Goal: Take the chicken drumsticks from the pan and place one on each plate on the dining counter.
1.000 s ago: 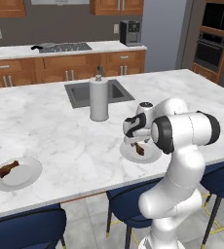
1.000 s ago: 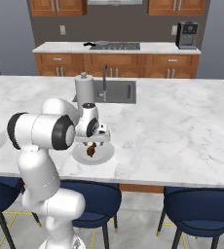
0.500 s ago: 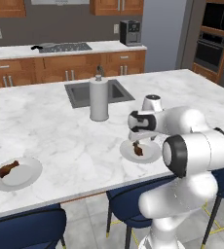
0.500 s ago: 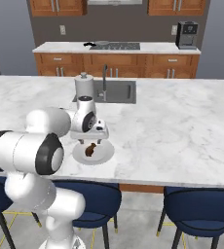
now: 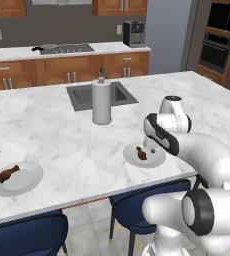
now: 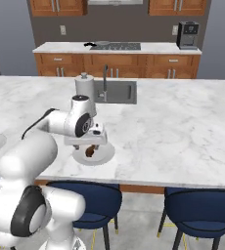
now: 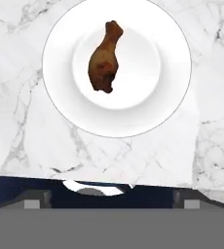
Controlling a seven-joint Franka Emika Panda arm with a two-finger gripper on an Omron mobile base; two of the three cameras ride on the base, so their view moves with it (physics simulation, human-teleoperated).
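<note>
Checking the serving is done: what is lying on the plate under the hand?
One chicken drumstick lies alone in the middle of the plate, thin end toward the far rim. The jaws stand open above it, touching nothing. The drumstick covers the plate surface beneath it.

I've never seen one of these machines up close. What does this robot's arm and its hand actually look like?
The arm is made of glossy white, rounded, tube-like segments linked by dark grey to black joint rings, with a thin dark edge trim curving along it in the right base view. Its hand is a white block carrying the gripper, with two small dark fingers. No markings or lettering can be made out.
</note>
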